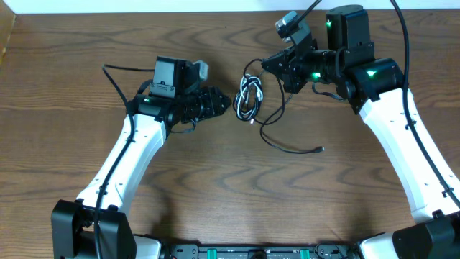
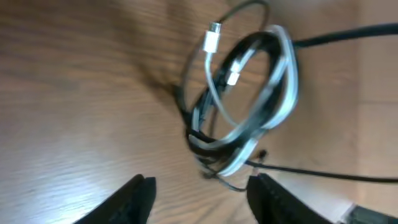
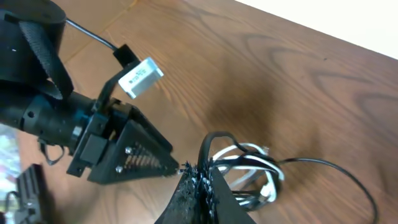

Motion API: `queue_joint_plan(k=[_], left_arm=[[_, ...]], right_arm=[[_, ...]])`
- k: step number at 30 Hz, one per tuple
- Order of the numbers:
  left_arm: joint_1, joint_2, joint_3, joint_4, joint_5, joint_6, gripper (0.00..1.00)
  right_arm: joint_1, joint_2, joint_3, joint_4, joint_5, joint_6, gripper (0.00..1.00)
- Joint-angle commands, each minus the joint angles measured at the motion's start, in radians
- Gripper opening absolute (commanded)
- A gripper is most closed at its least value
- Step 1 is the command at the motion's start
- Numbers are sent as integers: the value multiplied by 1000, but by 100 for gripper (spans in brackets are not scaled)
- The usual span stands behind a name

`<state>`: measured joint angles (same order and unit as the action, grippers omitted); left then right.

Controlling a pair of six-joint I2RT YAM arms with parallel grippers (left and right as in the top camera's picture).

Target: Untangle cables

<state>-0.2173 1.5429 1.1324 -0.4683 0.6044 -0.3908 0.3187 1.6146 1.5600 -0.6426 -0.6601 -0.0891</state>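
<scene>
Above the wooden table (image 1: pixel 72 144) hang the cables (image 1: pixel 249 97), a small coil of black and white cords wound together and striped where they cross. The left gripper (image 2: pixel 202 186) sits just left of the coil with its fingers spread and nothing between them. The right gripper (image 3: pixel 200 180) is just behind and to the right of the coil, clenched on a black loop at its top. A loose black cord (image 1: pixel 287 144) trails forward and right from the coil and ends in a small plug (image 1: pixel 321 150). White plug ends (image 2: pixel 213 38) poke out of the coil. The white label (image 1: pixel 164 89) on the left wrist is too small to read.
</scene>
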Motion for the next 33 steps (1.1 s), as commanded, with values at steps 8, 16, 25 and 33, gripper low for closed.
queue_joint_plan(k=[8,16,25,33], left_arm=[[-31,7,-12,30,96,129,60],[-106,76,-12,163,-30,124,59],[-132,206,-12,263,-29,64,8],[-84,206,-12,165,-29,108,7]], right_arm=[[2,-19,7,4,-58,78,1],[4,-19,7,4,-84,77,1],[-2,-19,7,4,-83,77,1],[-103,-40,7,31,-206,76,1]])
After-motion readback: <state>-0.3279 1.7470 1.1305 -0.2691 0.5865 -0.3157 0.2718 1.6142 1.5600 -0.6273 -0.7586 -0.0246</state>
